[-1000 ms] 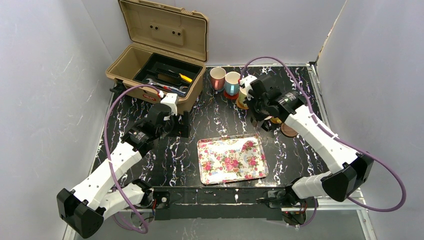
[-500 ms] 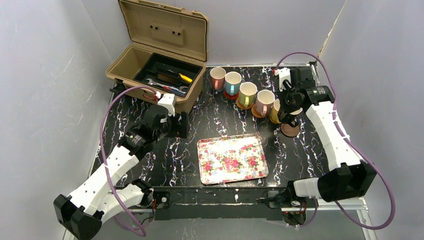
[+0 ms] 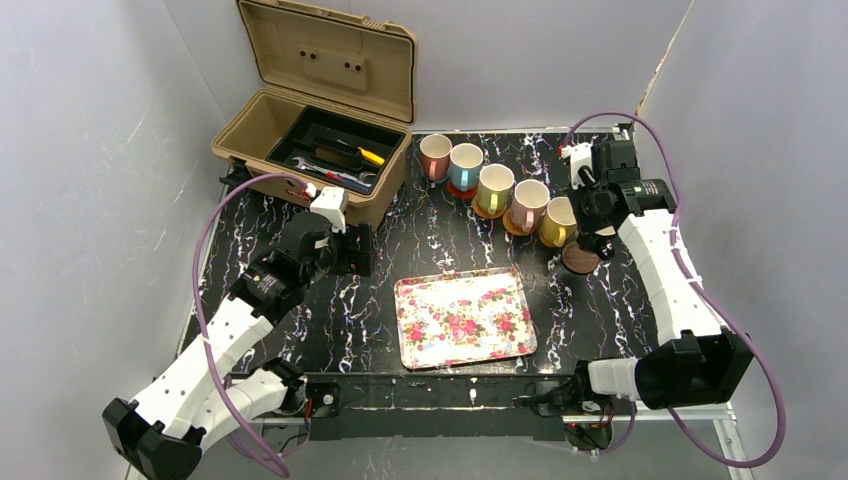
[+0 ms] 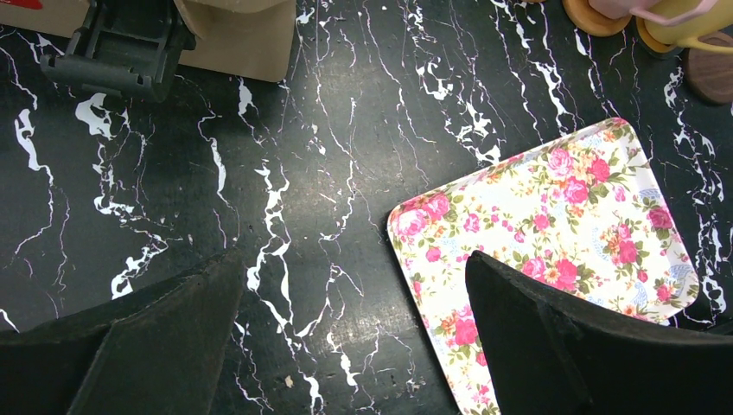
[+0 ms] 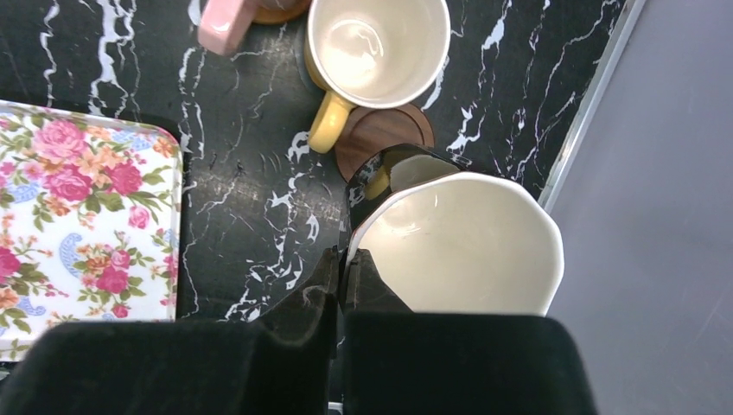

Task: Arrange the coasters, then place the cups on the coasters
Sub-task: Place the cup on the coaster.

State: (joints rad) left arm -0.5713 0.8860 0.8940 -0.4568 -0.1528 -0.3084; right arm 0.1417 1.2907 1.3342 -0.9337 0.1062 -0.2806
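My right gripper (image 5: pixel 344 256) is shut on the rim of a black cup (image 5: pixel 462 246), holding it just beside and partly over a bare dark brown coaster (image 5: pixel 380 138). Next to that coaster stands a yellow cup (image 5: pixel 378 43). In the top view, five cups run in a diagonal row on coasters, from the pink cup (image 3: pixel 434 155) to the yellow cup (image 3: pixel 558 221). The brown coaster (image 3: pixel 580 260) lies at the row's right end under my right gripper (image 3: pixel 594 222). My left gripper (image 4: pixel 354 328) hangs open and empty over the table, left of the row.
A floral tray (image 3: pixel 465 320) lies at the front middle of the black marble table (image 3: pixel 420 240). An open tan toolbox (image 3: pixel 318 125) with tools stands at the back left. The grey wall and the table's metal edge (image 5: pixel 596 112) are close on the right.
My right arm swung right from over the row of cups to the brown coaster at the row's end, carrying the black cup. The left arm shifted only slightly.
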